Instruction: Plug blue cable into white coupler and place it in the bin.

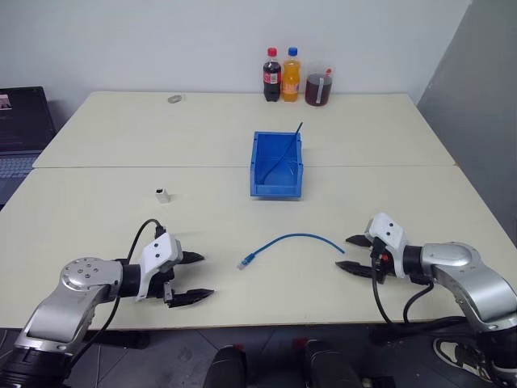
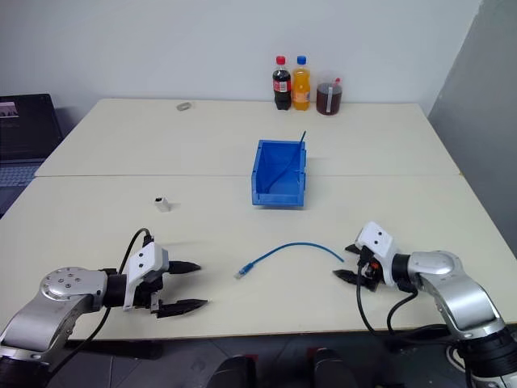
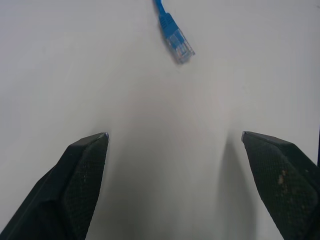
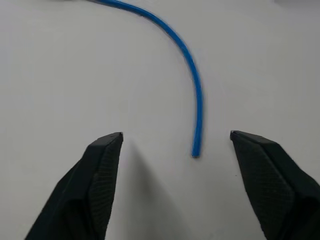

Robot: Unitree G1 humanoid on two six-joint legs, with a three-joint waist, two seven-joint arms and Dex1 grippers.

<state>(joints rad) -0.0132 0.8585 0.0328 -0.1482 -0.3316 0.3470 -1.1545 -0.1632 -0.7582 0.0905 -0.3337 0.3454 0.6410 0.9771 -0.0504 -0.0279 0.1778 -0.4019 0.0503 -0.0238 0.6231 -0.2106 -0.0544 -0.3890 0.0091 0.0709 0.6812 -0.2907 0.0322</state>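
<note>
Both pairs of black fingers stand spread wide with nothing between them: the right gripper [image 1: 356, 254] frames the plain cut end of the blue cable [image 1: 292, 239], which lies free on the table [image 1: 97, 234] just ahead of its tips, while the clear plug sits ahead of the left gripper [image 1: 194, 277]. The cable looks light, limp and springy; best pinched just behind the plug. The white coupler [image 1: 162, 194] stands well beyond the left fingers, the bin [image 1: 276, 165] farther still. The tabletop is smooth, pale and uncluttered; bottles [image 1: 282, 75] stand along the far wall.
</note>
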